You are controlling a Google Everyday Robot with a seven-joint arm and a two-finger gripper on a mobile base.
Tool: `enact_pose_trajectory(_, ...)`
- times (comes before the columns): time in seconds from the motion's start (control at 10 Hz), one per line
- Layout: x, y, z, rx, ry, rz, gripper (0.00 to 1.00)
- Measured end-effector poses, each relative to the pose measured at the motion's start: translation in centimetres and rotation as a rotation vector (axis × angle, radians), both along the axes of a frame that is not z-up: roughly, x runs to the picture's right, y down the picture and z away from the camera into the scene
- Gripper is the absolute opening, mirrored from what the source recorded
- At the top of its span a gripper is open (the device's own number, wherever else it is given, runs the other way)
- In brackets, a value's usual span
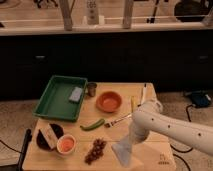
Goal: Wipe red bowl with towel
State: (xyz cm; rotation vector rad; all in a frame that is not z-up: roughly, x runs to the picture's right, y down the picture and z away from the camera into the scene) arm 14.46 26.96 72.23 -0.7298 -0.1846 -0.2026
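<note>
The red bowl [109, 101] sits upright in the middle of the wooden table [150, 155], orange-red and with nothing in it. The towel [125, 152], a pale grey-blue trapezoid of cloth, is near the table's front edge, right of centre. My white arm reaches in from the right and bends down to it. The gripper [131, 139] is above the towel's upper edge and does not touch it. The gripper is well in front of the bowl and a little to its right.
A green tray [50, 102] with a grey-blue sponge [76, 94] stands at the left, with a metal cup [92, 89] beside it. A green pepper [92, 125], a utensil [118, 120], grapes [96, 150], a small pale-rimmed bowl [66, 144] and a dark packet [49, 136] lie between the bowl and the front edge.
</note>
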Motion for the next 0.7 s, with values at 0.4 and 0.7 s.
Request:
enact_pose_trajectory(0.4,-0.60,-0.74,0.02,0.000,-0.003,-0.002,0.15)
enact_pose_trajectory(0.7,-0.57,-0.68,-0.19,-0.002,-0.022,-0.018,0.49)
